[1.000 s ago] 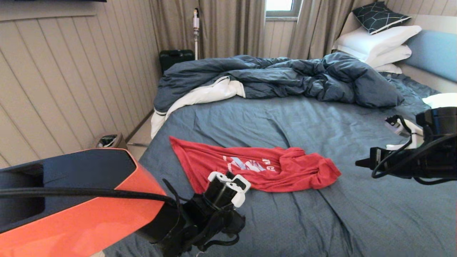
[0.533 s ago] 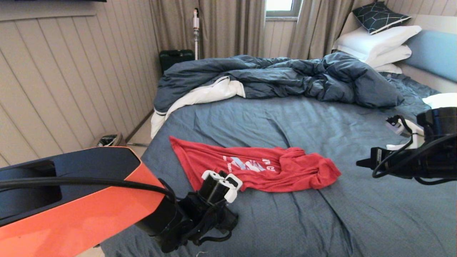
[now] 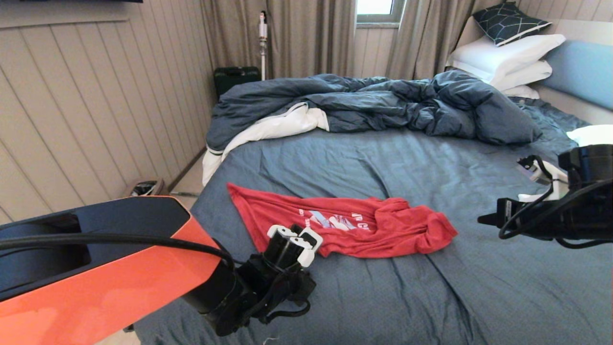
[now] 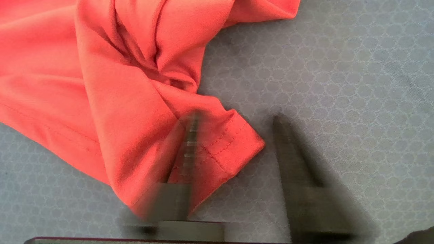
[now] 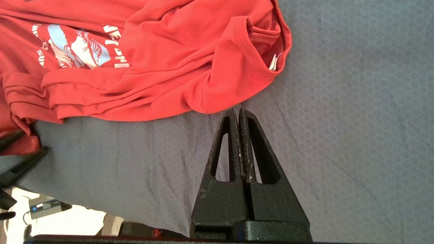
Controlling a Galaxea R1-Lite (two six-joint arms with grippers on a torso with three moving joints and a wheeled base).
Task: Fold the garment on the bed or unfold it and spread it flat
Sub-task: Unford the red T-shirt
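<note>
The red T-shirt [image 3: 354, 227] lies crumpled on the blue-grey sheet of the bed [image 3: 431, 297], with its white and light-blue print [image 5: 79, 47] partly folded under. My left gripper [image 3: 291, 235] is at the shirt's near left edge. It is open [image 4: 237, 135]: one finger lies over a hemmed corner [image 4: 234, 145] and the other over bare sheet. My right gripper [image 3: 481, 219] hovers to the right of the shirt. It is shut and empty [image 5: 237, 112], with its tips just short of the bunched collar end [image 5: 244, 61].
A rumpled dark blue duvet [image 3: 383, 103] with white lining fills the far half of the bed. White pillows [image 3: 507, 60] lean on the light blue headboard [image 3: 582, 67]. The bed's left edge [image 3: 201, 201] drops to the floor beside a panelled wall. A small bin [image 3: 146, 188] stands there.
My left gripper has slid a little to the left along the shirt's near edge. The right arm and the shirt have not moved.
</note>
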